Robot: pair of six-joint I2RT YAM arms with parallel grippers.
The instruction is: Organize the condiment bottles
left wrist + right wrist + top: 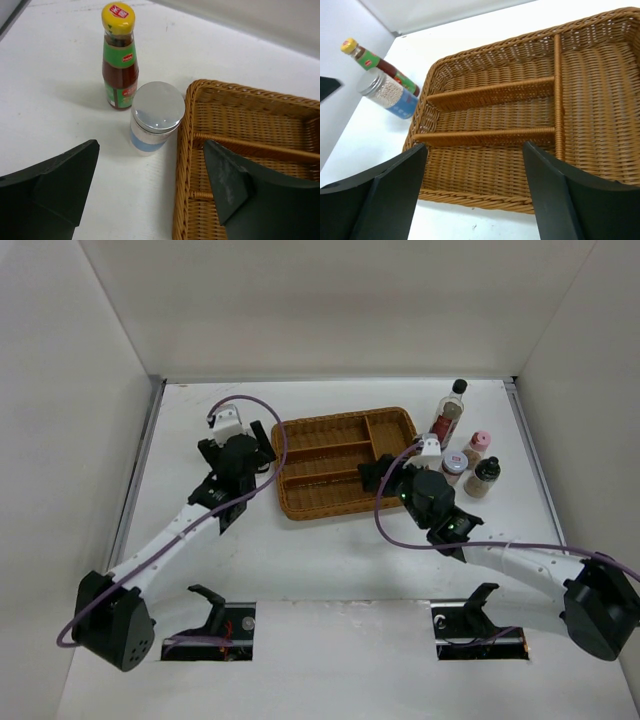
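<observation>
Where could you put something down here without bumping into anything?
The basket compartments look empty, and the table in front of the basket is bare. Crowded spots: four bottles cluster right of the basket; a sauce bottle and a jar stand close by its left edge.

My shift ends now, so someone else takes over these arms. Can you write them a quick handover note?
Left gripper: open, empty, at the left edge of the tray, facing the sauce bottle and a jar standing there.
Right gripper: open, empty, over the tray.
Tall bottle, pink-capped bottle, second jar and shaker stand right of the tray.
Done: nothing visible in the tray.
Left: all six.
</observation>
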